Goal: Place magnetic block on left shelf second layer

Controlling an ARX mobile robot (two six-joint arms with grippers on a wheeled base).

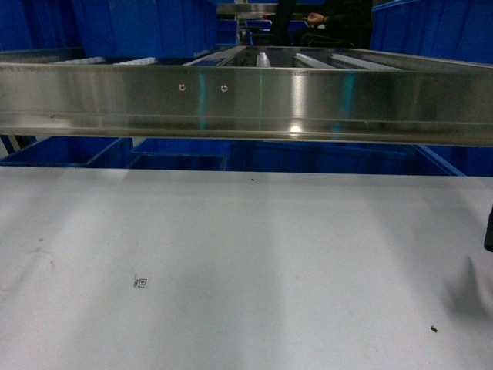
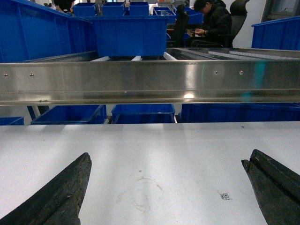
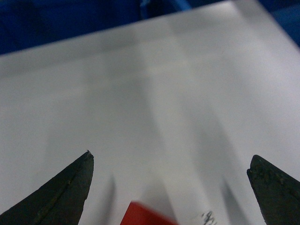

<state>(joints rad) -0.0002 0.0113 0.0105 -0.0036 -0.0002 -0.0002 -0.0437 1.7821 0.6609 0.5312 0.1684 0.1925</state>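
Note:
The magnetic block [image 3: 145,214] is a red cube on the white tabletop [image 3: 154,93], cut off by the bottom edge of the blurred right wrist view. My right gripper [image 3: 171,156] hovers open over it, the block lying between and behind the fingertips, touching neither. My left gripper [image 2: 168,157] is open above bare tabletop with nothing between its fingers. Beyond the table stands the steel flow rack tier [image 2: 150,79] with white roller rails [image 1: 308,60] and a large blue tote [image 2: 129,35]. The head view does not show the block.
The rack's steel front beam [image 1: 246,100] spans the full width just past the table's far edge. More blue totes [image 2: 140,112] sit under it. A small code sticker [image 1: 141,282] lies on the table. A seated person [image 2: 215,21] is behind the rack.

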